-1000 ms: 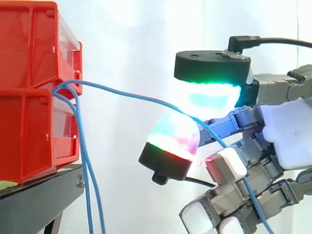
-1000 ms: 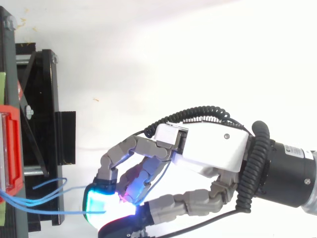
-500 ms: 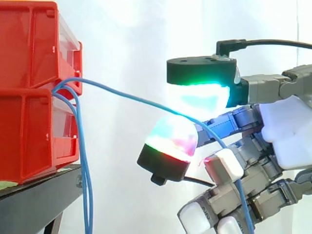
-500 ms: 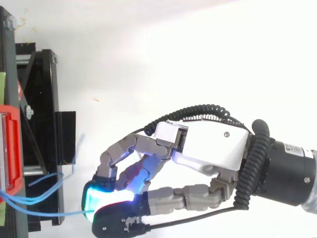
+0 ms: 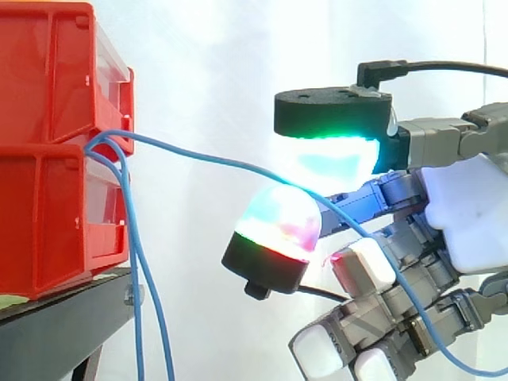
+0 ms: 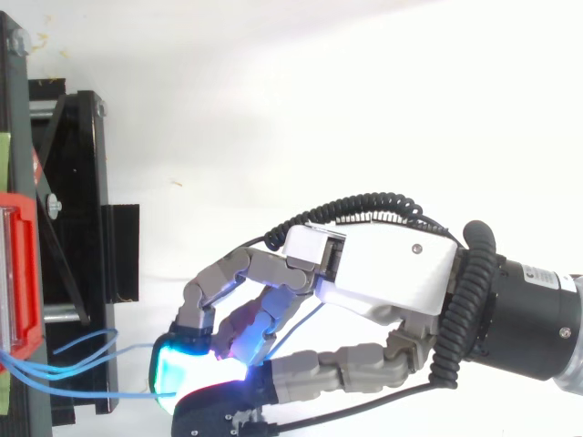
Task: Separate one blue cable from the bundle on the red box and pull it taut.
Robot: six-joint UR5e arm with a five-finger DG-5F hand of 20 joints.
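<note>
Red box [image 5: 55,143]: stacked at the frame's left on a black stand [image 5: 55,325].
Bundle [image 5: 136,238]: hung straight down from the box front, lower left.
Blue cable [image 5: 211,161]: one strand ran rightward to centre frame, clear of the bundle and slightly bowed.
Hand [image 5: 468,214]: at right, its curled fingers [image 5: 279,218] pinched that strand between glowing pads.
Progress: separation looked done; pulling the cable taut remained.

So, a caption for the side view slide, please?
The hand pinches one blue cable leading from the stacked red bins.
</note>
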